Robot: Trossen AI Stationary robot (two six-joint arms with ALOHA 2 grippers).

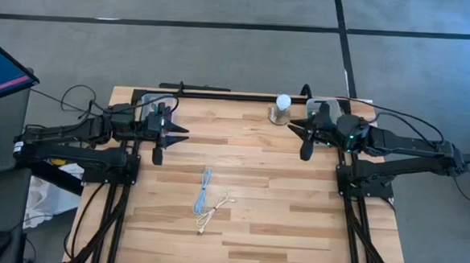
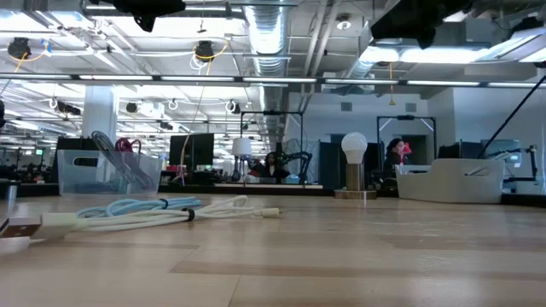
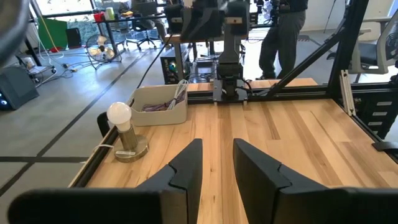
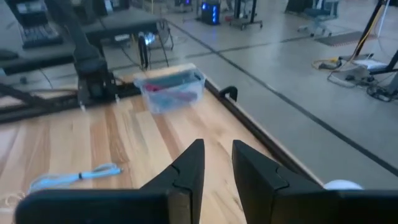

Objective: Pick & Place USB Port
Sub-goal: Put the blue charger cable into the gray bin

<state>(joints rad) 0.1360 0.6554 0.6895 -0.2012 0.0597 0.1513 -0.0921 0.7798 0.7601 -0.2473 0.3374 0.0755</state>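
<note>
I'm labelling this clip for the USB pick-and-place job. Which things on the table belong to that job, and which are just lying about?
Job:
- blue cable
- white cable
- left gripper, open, empty
- right gripper, open, empty

Lying about:
- bulb on a stand
- clear bin at the left arm's corner
- white bin at the right arm's corner

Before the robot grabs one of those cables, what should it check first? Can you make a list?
1. Cables within reach: the blue cable and white cable lie in the middle of the table, between both arms. Ok.
2. Left gripper empty: fingers apart, nothing between them. Ok.
3. Right gripper empty: fingers apart, nothing between them. Ok.
4. Cables separate: they cross and touch each other. Not ok.
5. Lamp out of the way: it stands at the far edge, close to the right gripper. Ok, but watch it.
6. Which end has the plug: cannot tell.
</note>
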